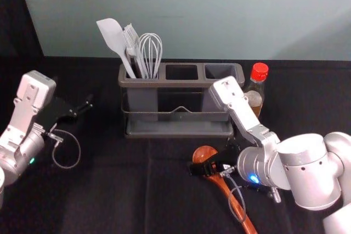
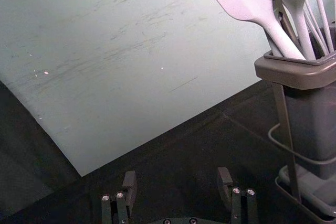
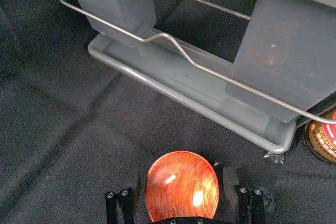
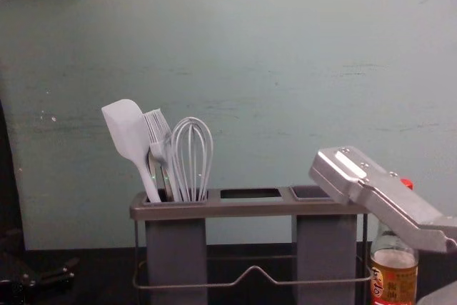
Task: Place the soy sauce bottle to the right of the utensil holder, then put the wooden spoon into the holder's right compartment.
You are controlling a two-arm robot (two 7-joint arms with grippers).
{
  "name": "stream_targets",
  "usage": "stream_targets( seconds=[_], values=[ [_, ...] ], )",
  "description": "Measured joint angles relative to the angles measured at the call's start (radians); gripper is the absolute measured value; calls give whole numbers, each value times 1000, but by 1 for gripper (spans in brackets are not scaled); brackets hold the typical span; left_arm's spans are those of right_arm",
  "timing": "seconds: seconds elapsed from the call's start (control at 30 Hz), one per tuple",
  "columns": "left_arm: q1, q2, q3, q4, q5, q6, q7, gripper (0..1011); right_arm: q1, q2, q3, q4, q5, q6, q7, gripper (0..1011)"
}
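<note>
One placement looks done: bottle (image 1: pixel 254 99) right of holder (image 1: pixel 181 84). You have the spoon (image 3: pixel 181 190) to insert, right end effector (image 3: pixel 182 179) spread around it, left end effector (image 2: pixel 177 178) spread left of holder.

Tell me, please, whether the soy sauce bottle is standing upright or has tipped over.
Upright: the soy sauce bottle stands beside the utensil holder, on its right, with its red cap at the top.

I find the black cloth (image 1: pixel 109 195) creased. Directly on it I record the utensil holder (image 1: pixel 181 84), upright; the soy sauce bottle (image 1: pixel 254 98), upright, beside its right end; the wooden spoon (image 1: pixel 222 185), nearer me, bowl toward the holder.
</note>
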Motion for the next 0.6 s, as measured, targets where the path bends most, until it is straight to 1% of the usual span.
stream_targets(
  seconds=[0.6],
  values=[
    [0, 0, 0, 0, 0, 0, 0, 1005, 17, -16, -9, 14, -46, 40, 26, 1003]
  ],
)
